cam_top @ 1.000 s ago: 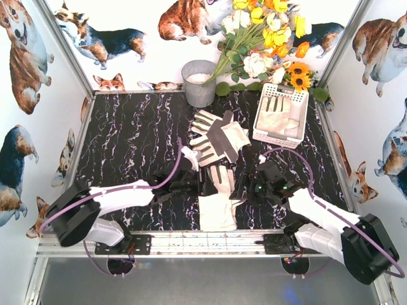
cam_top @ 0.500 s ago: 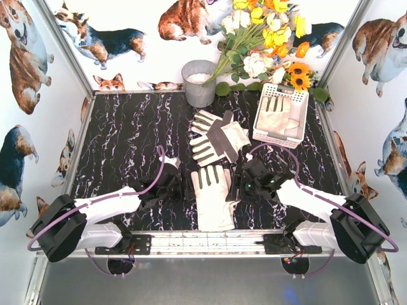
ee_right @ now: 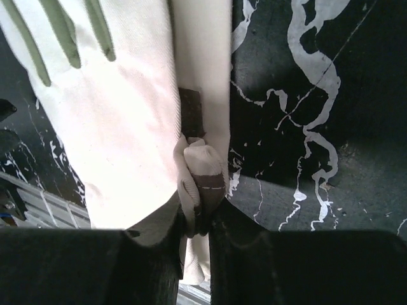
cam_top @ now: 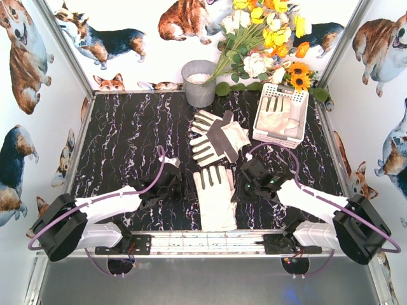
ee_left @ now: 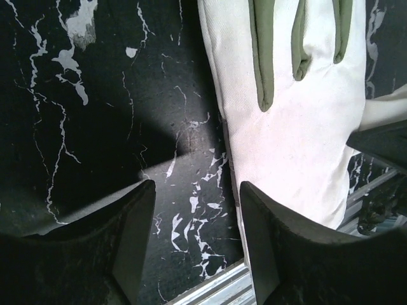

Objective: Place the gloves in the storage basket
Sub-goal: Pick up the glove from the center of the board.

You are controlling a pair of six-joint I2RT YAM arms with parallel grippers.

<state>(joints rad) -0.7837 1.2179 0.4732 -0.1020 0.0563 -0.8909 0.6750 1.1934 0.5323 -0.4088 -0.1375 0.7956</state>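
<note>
Near glove (cam_top: 216, 198): lies flat, fingers pointing to the back, well short of the storage basket and to its lower left, spread so an edge can be pinched.
Right gripper (ee_right: 198, 216): jaws nearly closed on a bunched fold at the glove's basket-side edge, probably ready to lift it.
Left gripper (ee_left: 197, 190): about half open and empty, just beside the glove on the side away from the basket.
Other gloves (cam_top: 216, 136): heaped just left of the basket; one more is inside it.
Change: a second ago the right jaws stood wide and the left gripper was at the glove. Now the right has clamped and the left has drawn clear.
</note>
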